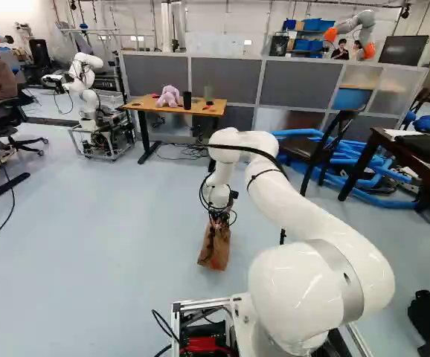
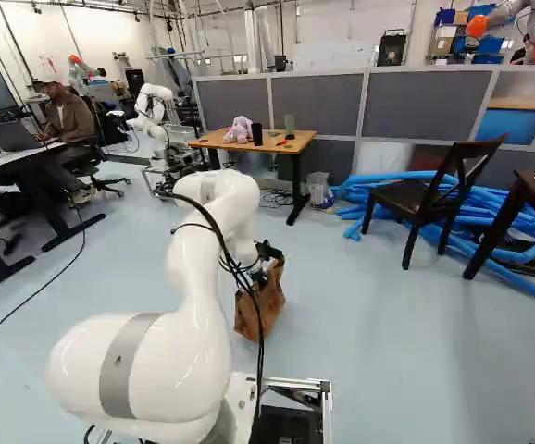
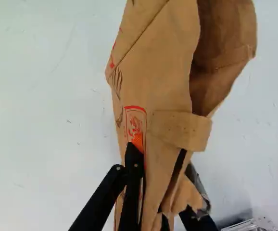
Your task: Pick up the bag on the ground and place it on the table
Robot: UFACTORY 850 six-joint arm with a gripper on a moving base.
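Wrist view: my gripper (image 3: 157, 151) is pinching the bag (image 3: 168, 86).
Bag: leaning low by the floor (image 1: 126, 245), well short of the near edge of the table (image 1: 140, 105); whether it's hanging clear, I can't tell.
Table: awaiting carry and placement.

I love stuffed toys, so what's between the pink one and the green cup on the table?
A black cup, close beside the toy; both base views show it.
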